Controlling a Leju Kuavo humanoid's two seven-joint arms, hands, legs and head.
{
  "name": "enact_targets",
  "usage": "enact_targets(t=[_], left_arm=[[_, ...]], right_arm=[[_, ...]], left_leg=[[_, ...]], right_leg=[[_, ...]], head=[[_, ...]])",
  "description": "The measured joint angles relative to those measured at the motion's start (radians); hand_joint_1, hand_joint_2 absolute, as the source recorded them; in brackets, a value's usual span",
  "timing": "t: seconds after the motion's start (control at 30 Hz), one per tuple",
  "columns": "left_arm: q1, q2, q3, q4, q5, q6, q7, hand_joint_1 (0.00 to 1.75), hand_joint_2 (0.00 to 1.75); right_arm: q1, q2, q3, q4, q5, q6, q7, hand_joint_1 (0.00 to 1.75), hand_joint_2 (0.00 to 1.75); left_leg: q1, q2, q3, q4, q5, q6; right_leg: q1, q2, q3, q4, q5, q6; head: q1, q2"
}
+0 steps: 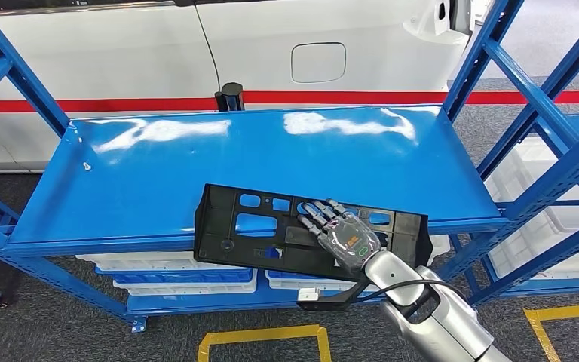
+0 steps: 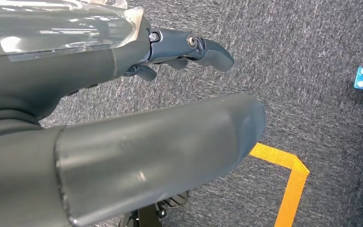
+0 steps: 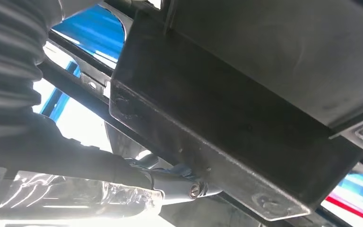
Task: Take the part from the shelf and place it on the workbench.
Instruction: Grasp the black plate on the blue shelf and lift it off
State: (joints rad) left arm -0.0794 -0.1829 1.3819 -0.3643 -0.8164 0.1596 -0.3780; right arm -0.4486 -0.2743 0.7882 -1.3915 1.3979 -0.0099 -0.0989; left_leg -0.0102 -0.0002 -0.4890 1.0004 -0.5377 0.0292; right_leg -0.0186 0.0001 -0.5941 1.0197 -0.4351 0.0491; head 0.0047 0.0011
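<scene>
No text, label or number can be read.

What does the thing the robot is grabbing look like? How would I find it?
Find the big blue shelf in front of the white car. At its front edge, the right hand holds up a long flat black plastic part full of cut-out holes. It is the one black thing in that hand.

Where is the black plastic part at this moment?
In the head view, the black part is held up at the blue shelf's front edge, right of centre, in the right hand.
</scene>
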Motion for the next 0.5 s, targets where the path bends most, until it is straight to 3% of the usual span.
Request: enact_targets(t=[0.23,0.5], left_arm=[[0.000,-0.010,0.000,-0.003,0.017,0.003,0.008,0.00,0.00],[0.001,-0.037,0.000,-0.047,0.031,-0.009,0.024,0.00,0.00]], right_arm=[[-0.001,-0.011,-0.022,-0.056,0.001,-0.009,0.002,0.00,1.75],[0.002,-0.017,-0.093,-0.061,0.108,-0.055,0.060,0.00,1.75]], left_leg=[[0.000,0.000,-0.002,0.000,0.000,0.000],[-0.001,-0.001,-0.004,0.000,0.000,0.000]], right_leg=[[0.000,0.000,-0.001,0.000,0.000,0.000],[0.000,-0.001,-0.003,0.000,0.000,0.000]], head=[[0.000,0.000],[0.000,0.000]])
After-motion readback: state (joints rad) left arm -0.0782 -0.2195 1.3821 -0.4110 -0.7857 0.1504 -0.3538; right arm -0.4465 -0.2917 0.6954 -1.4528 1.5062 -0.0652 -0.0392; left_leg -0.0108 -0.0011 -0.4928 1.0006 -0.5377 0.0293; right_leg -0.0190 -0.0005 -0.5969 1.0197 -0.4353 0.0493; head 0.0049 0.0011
